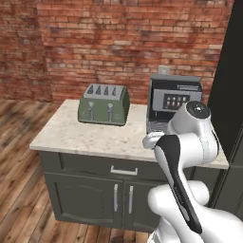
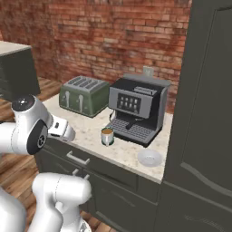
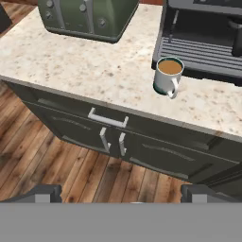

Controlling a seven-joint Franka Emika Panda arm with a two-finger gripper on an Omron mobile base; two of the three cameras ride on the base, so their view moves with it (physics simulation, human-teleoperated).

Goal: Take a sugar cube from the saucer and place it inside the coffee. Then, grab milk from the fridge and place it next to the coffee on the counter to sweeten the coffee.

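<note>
Your gripper (image 3: 122, 191) hangs wide open and empty off the counter's (image 3: 94, 71) front edge. The saucer (image 2: 149, 157) sits near its right end; the cube is probably on it, too tiny to see, so you may pinch the coffee (image 2: 107, 136) instead.

Beige speckled counter (image 2: 90, 131) on dark cabinets w/ silver handles (image 1: 124, 170), wood floor (image 3: 56, 165) below. On top, left to right in the right base view: green toaster (image 2: 84, 95) at the back, big espresso machine (image 2: 138, 108) beside it, apart. Coffee (image 2: 107, 136) stands upright on the stone, just in front of the machine's drip tray, brown liquid showing, handle toward the counter's front edge. Saucer (image 2: 149, 157) sits near the front edge, right of the mug, by the fridge (image 2: 204, 118).
</note>
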